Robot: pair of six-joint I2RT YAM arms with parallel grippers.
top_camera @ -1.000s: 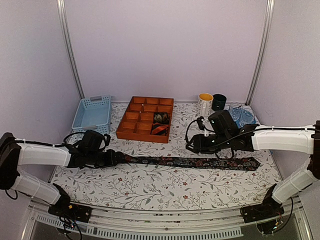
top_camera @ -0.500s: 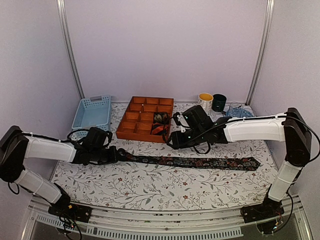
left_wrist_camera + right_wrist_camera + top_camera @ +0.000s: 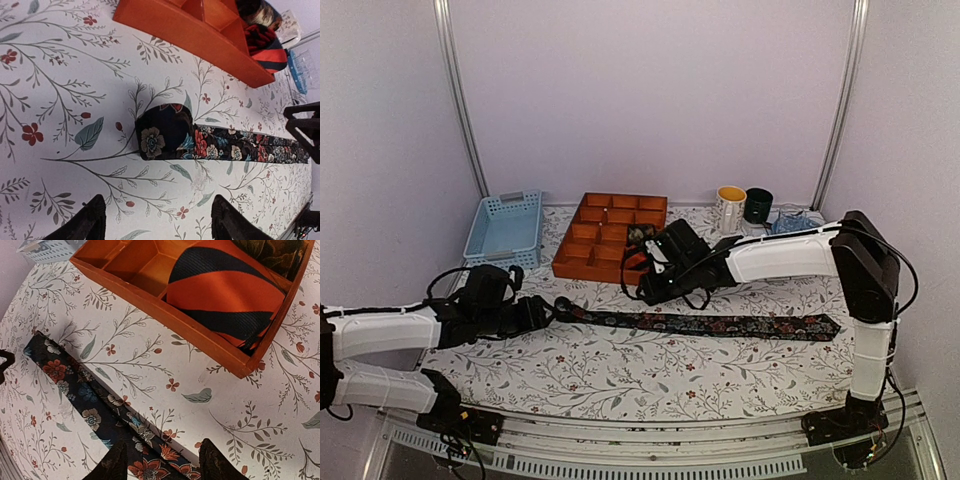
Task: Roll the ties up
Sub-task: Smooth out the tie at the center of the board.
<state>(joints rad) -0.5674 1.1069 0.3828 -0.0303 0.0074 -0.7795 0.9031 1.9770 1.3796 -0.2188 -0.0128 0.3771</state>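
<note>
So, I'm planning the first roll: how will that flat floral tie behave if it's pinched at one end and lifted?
Probably floppy: the tie lies limp and flat on the tablecloth, so a lifted end would likely droop. Its left end looks folded over, suggesting it creases easily. Thin fabric, so likely light; pushed, it may slide or bunch rather than roll.

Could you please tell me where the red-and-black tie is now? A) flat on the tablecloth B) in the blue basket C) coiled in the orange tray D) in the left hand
C: the red-and-black tie sits coiled in a corner compartment of the orange tray.
</note>
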